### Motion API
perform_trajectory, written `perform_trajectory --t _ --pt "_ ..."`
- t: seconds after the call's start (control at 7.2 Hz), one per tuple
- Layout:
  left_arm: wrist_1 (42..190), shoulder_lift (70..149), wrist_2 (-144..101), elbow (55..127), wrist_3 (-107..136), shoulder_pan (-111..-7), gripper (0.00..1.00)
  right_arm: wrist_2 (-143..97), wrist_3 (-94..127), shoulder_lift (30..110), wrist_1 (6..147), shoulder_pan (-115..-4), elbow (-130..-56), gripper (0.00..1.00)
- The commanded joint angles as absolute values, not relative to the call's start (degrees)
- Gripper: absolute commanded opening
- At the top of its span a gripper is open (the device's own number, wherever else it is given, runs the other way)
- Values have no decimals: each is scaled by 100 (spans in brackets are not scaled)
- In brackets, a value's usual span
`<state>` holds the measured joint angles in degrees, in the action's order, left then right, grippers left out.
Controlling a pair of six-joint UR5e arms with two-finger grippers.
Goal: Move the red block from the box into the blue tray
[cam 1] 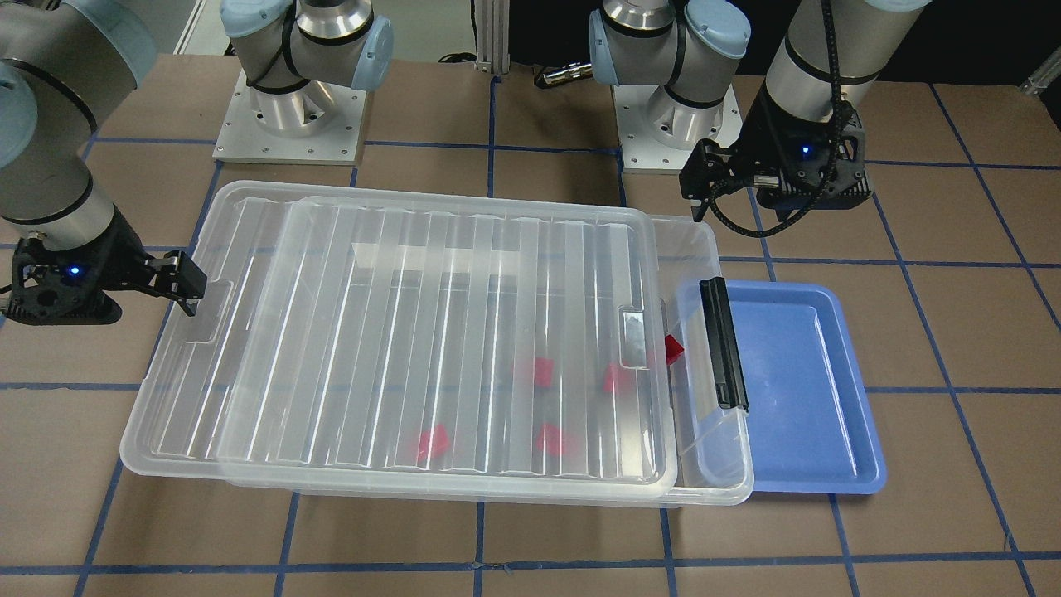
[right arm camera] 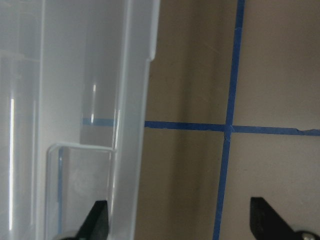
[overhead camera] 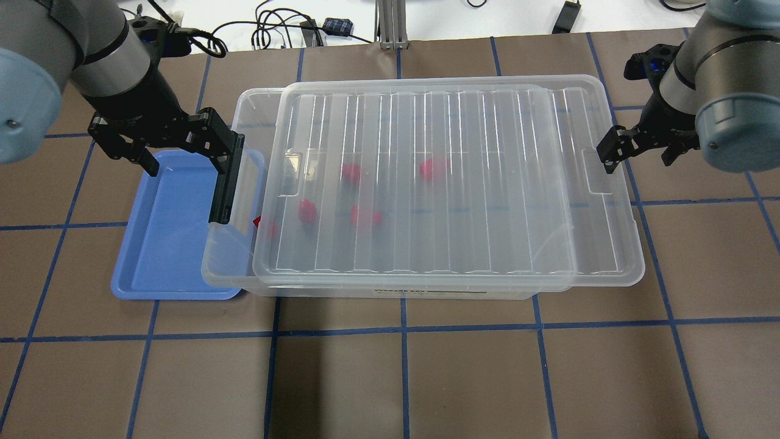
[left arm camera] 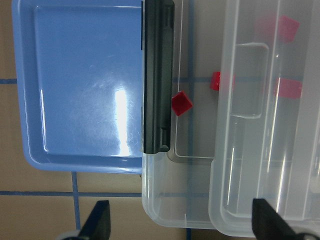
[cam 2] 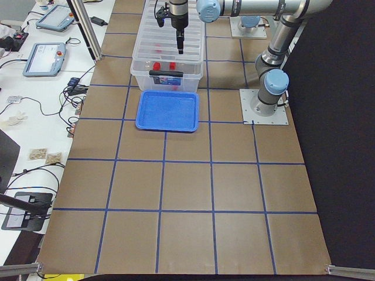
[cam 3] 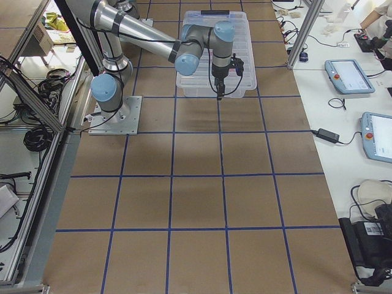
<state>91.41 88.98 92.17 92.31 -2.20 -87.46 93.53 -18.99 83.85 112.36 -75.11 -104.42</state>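
Tape lines in blue cross the brown table (cam 1: 530, 539) in the front-facing view. On it the large clear plastic storage box (cam 1: 713, 464) carries its ribbed translucent lid (cam 1: 431, 332), which is slid toward the robot's right. That leaves a strip open at the end with the black bar latch (cam 1: 724, 344). The shallow light-blue plastic blue tray (cam 1: 804, 390) lies at that end, its near rim hidden under the box's rim. Five small glossy red pieces (cam 1: 673, 348) lie in the box: one in the open strip, four blurred under the lid. The one beside the latch is a small cube-like block.

From overhead, the left gripper (overhead camera: 183, 163) hangs over the tray's far end and the latch, jaws spread wide and holding nothing. The right gripper (overhead camera: 637, 152) is at the lid's overhanging end, beside its notch, also spread; whether it touches the lid I cannot tell.

The exterior left view shows the near arm's tool above the latch end, with the tray on the table just before the box. The exterior right view shows the near arm's tool at the box's opposite end.

In the left wrist view the two fingertips (left arm camera: 100, 222) stand far apart above the box corner. One red piece lies just beside the latch inside the box, and another at the lid's edge.

In the right wrist view one fingertip sits over the lid's rim and the other over bare table.
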Motion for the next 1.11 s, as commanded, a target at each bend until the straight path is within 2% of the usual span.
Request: perform_trajectory --t 0.0,0.97 --pt "9123 8903 9194 9237 -220 -8745 100 9413 -1986 8385 11250 -7427 -10407 100" --pt "8965 9017 9176 9237 -220 -8719 100 9413 -2206 8385 11259 -6997 -10397 100"
